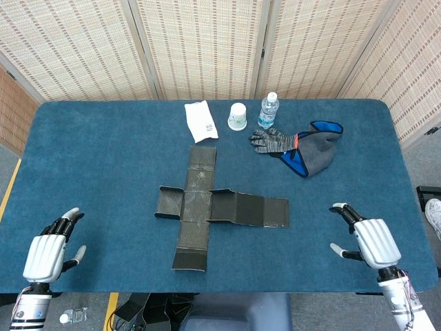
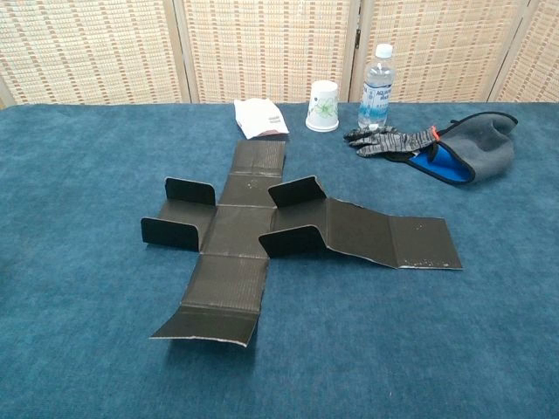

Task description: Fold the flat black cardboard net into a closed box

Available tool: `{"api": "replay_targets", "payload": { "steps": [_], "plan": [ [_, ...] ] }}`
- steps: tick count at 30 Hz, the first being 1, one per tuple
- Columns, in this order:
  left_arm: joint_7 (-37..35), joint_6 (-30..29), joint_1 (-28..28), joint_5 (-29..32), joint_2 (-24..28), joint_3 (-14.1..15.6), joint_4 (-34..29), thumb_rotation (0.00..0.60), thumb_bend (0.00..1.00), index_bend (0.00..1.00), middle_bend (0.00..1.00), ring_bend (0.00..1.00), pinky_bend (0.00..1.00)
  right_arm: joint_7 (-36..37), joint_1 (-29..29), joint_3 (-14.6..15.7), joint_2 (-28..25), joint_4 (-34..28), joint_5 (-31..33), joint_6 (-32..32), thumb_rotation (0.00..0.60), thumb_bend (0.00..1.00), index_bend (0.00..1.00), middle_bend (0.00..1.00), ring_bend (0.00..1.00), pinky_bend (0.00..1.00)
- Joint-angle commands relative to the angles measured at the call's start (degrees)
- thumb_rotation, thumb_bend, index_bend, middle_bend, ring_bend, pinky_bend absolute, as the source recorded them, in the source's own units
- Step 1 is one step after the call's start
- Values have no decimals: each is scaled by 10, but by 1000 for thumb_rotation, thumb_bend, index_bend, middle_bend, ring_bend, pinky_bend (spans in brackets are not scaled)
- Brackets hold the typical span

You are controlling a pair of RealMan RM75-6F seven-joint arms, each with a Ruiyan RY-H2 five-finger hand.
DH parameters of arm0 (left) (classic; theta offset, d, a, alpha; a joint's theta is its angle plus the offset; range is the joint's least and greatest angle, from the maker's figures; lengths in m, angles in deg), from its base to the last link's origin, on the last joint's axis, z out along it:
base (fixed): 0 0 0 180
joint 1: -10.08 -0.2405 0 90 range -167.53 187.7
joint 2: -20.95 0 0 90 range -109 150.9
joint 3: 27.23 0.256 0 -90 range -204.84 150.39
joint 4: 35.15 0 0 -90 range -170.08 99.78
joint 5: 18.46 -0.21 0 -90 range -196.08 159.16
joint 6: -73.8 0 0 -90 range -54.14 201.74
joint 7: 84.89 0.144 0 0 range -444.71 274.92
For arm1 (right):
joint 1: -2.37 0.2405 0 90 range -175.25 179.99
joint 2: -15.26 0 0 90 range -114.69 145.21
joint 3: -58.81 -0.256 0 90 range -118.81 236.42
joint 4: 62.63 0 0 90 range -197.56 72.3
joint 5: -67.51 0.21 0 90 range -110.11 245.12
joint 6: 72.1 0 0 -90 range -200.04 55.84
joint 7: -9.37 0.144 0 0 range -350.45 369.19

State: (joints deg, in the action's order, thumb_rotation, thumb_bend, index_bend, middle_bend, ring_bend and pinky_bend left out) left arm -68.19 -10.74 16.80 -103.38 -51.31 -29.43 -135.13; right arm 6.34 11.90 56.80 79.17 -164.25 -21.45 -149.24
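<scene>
The black cardboard net lies unfolded in the middle of the blue table, cross-shaped with a long arm to the right. In the chest view the net has small side flaps standing up near its centre and left end. My left hand hovers at the table's front left corner, fingers apart, holding nothing. At the front right, my right hand is open too and well clear of the net. Neither hand shows in the chest view.
Along the far side stand a white folded packet, a paper cup and a water bottle. A dark knit glove and a grey-and-blue mitt lie at the back right. Woven screens close off the back.
</scene>
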Motion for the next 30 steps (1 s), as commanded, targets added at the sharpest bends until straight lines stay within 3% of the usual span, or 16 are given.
{"api": "replay_targets", "payload": {
  "steps": [1,6,14,20,30],
  "plan": [
    [-1,-1,1,-5,-2,1,1,600,274,174,160,209,348,-87,31,-14,17,-45,60,57,600,19,216,244,828,999],
    [-3,-1,2,-13,3,3,2,600,274,174,160,209,348,-197,69,-37,53,-95,170,108,600,0,157,244,838,1000],
    [-14,2,4,-22,8,7,0,600,274,174,160,209,348,-364,149,-62,104,-130,340,138,600,0,132,223,842,1000],
    [-19,4,6,-28,10,8,4,600,274,174,160,208,348,-453,212,-75,154,-125,452,122,600,0,129,179,842,1000],
    [-32,9,11,-32,14,8,13,600,274,174,159,208,348,-547,291,-93,249,-79,570,50,600,0,129,164,842,1000]
  ]
}}
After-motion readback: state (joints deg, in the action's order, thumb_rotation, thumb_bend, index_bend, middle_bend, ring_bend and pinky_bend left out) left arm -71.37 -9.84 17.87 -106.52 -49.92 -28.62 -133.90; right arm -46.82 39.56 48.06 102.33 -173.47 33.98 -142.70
